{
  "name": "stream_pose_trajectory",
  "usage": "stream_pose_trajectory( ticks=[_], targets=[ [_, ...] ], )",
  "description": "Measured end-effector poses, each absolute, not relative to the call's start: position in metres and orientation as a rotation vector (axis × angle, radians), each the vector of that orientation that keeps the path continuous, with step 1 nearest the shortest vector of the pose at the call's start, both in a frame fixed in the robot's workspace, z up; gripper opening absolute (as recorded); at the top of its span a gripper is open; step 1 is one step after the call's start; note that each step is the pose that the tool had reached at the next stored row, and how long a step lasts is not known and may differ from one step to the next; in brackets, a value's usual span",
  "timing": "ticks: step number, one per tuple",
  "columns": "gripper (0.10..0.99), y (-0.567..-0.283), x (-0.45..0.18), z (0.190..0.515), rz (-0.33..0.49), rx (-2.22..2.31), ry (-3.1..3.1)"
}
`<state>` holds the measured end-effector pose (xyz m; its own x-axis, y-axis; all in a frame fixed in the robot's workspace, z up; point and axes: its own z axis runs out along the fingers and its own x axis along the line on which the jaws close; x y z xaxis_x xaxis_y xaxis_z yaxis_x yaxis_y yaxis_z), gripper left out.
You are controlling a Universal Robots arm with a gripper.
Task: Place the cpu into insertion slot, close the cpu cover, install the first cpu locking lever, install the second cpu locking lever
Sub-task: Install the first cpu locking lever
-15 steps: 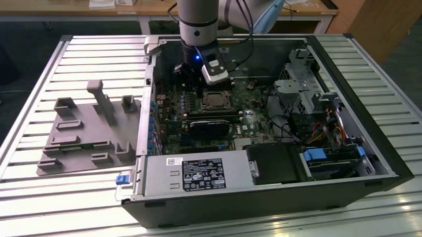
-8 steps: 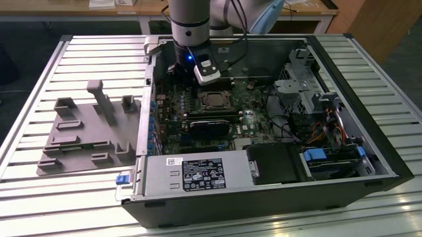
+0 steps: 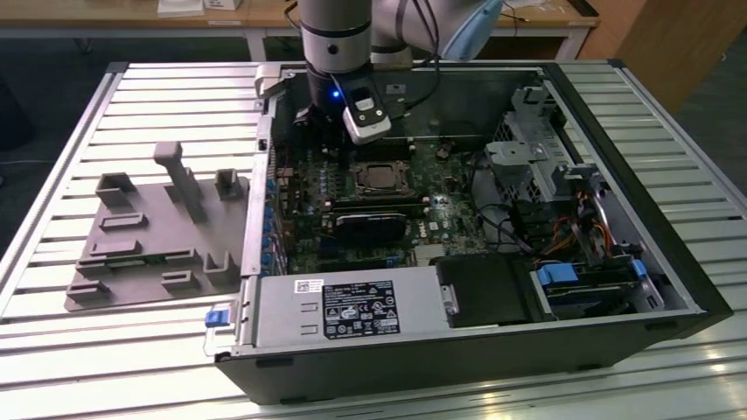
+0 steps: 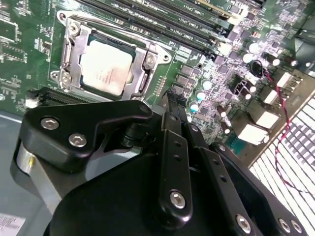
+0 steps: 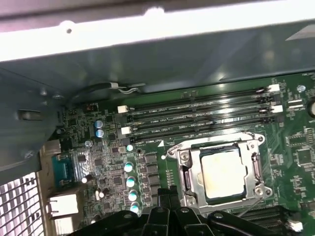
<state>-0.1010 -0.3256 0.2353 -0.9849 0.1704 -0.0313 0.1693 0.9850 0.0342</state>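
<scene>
- Exterior view's left: grey moulded fixture tray (image 3: 140, 254) lies on the slatted table (image 3: 70, 350), well apart from the work.
- Centre: open computer case (image 3: 467, 367) lies on its side, motherboard (image 3: 297, 206) exposed.
- Robot arm (image 3: 336, 35) stands over the board's far side.
- Gripper (image 4: 170, 96): jaws drawn narrow, nothing between them; tip near one corner of the socket, clear of the cover.
- The cpu (image 4: 106, 66) sits in the socket.
- The cpu cover (image 4: 145, 64) lies flat around the chip.
- Locking levers: seating cannot be judged.
- Front: power supply (image 3: 338, 311).
- Exterior view's right: drive bay with blue tab (image 3: 561, 276).
</scene>
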Motion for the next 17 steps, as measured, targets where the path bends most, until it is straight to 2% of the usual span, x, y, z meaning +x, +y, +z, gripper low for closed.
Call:
stream_pose_trajectory(
  ticks=[13, 17],
  targets=[
    [0.102, -0.326, -0.107, 0.248, 0.082, 0.265, 3.093],
    [0.102, -0.326, -0.111, 0.248, 0.123, 0.266, 3.091]
  ],
)
